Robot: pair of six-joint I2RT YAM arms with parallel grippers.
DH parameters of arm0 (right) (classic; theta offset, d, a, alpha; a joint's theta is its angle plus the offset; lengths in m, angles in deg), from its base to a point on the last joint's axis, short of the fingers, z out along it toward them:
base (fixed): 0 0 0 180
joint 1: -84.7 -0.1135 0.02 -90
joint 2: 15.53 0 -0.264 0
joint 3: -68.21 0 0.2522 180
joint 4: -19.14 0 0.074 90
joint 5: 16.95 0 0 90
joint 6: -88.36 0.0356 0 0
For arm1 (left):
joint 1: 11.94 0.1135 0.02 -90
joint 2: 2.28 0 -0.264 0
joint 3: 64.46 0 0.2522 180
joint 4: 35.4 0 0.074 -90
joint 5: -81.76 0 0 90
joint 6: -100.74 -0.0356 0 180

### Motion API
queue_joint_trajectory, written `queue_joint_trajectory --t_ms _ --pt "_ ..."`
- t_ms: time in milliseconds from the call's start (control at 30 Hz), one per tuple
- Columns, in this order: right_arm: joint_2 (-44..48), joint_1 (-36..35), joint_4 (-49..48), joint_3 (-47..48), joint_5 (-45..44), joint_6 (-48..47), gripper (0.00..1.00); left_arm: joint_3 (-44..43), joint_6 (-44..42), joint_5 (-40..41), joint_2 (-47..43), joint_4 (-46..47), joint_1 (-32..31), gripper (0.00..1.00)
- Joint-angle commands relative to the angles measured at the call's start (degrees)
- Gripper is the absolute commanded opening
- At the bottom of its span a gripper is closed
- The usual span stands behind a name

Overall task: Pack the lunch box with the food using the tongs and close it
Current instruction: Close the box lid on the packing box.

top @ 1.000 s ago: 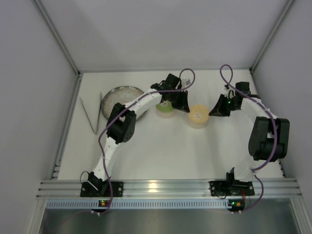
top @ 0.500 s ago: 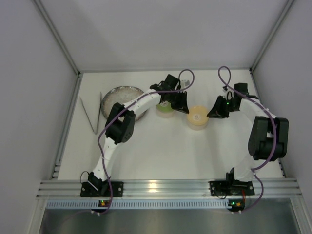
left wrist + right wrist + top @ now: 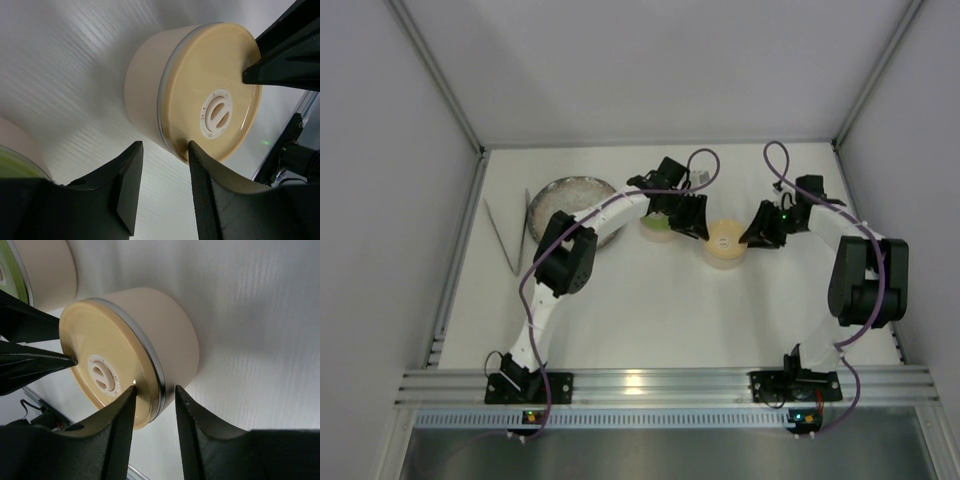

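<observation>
The lunch box shows as two round tins, both with lids on. The tan-lidded tin (image 3: 725, 243) (image 3: 200, 100) (image 3: 130, 350) stands mid-table between my two grippers. My left gripper (image 3: 696, 226) (image 3: 165, 150) is open at its left side, one fingertip (image 3: 192, 147) against the lid's rim. My right gripper (image 3: 754, 236) (image 3: 156, 390) is open at its right side, the lid's rim loosely between the jaws. The green-lidded tin (image 3: 656, 223) (image 3: 40, 270) sits just left of the left gripper. The tongs (image 3: 510, 235) lie far left. The food is out of view.
A speckled grey plate (image 3: 570, 196) sits at the back left, beside the tongs and partly under the left arm. White walls close in the table on three sides. An aluminium rail (image 3: 660, 385) runs along the near edge.
Both grippers have opened. The right gripper has slid left, closer over the tan lid's rim; the left gripper has shifted slightly toward the near edge.
</observation>
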Motion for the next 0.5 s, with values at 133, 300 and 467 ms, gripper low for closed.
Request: queue_joint_trajectory --t_ms 133,300,467 --pt "-3.44 -1.15 -3.31 -3.02 -0.86 -0.48 0.42 3.13 -2.94 2.41 -2.06 -0.79 -0.34 0.49" --pt "-5.82 -1.15 -6.13 -3.20 0.01 1.10 0.43 2.96 -2.15 1.27 -0.03 1.41 -1.13 0.54" --pt "-8.19 -1.15 -8.50 -3.81 1.15 2.15 0.46 3.22 -0.65 0.12 2.25 1.67 -1.40 0.55"
